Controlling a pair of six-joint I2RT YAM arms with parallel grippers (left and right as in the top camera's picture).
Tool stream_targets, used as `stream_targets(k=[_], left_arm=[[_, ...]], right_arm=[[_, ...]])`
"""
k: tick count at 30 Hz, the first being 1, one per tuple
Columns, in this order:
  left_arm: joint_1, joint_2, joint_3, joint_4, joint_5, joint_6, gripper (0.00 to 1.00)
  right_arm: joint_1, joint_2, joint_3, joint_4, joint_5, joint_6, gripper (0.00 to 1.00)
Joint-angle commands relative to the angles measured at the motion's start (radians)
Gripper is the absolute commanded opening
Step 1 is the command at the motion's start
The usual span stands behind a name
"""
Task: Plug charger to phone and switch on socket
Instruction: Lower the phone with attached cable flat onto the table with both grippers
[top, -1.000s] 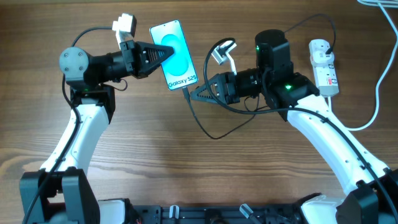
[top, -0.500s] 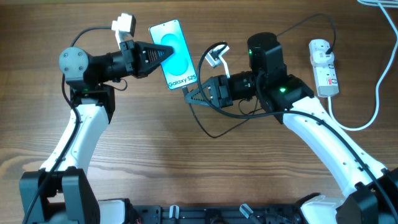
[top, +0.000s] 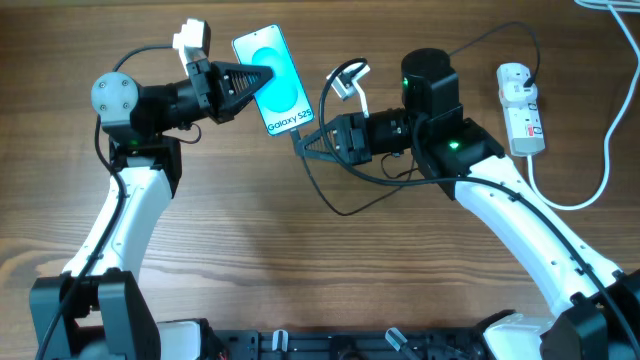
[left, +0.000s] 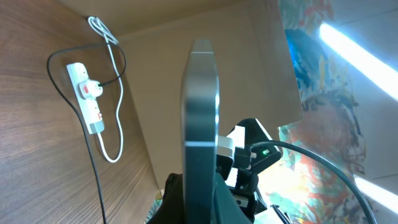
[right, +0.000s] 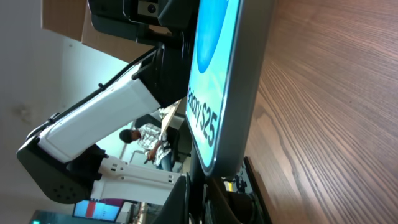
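Two robot arms met over the wooden counter (top: 200, 260). The left end effector (top: 258, 79) was closed on the phone (top: 285, 100), pinching it front and back at one long side and holding it tilted, with the blue screen facing up. The words "Galaxy S25" sat at the phone's lower end, the end nearest the other arm. The right end effector (top: 300, 143) was right at that lower edge, with its fingers pinched shut on the end of the charger (top: 330, 205). The small plug tip was hidden, so I could not tell if it was inside the phone. From there the thin black cable hung in a loop under the right arm. The socket (top: 525, 125) lay far off by the right edge of the counter, with a white adapter (top: 516, 78) stuck in its top end. Its thick white cord (top: 600, 180) curved away to the right.
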Motion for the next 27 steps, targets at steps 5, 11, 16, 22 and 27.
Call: stream_targets(k=[5, 11, 16, 22, 27], left_arm=[[-0.017, -0.016, 0.010, 0.001, 0.175, 0.006, 0.04], [-0.016, 0.002, 0.010, 0.001, 0.170, 0.033, 0.04], [-0.016, 0.038, 0.010, -0.102, 0.181, 0.212, 0.04], [-0.016, 0.117, 0.010, -0.460, 0.121, 0.546, 0.04], [-0.023, 0.193, 0.010, -0.797, -0.197, 0.823, 0.04]], right_arm=[[0.002, 0.000, 0.006, 0.028, 0.044, -0.009, 0.11], [-0.004, 0.000, 0.006, 0.006, 0.043, -0.038, 0.79], [-0.014, 0.000, 0.006, -0.083, 0.144, -0.143, 0.85], [-0.063, 0.000, 0.006, -0.242, 0.327, -0.296, 0.85], [-0.075, 0.000, 0.006, -0.283, 0.409, -0.350, 0.86]])
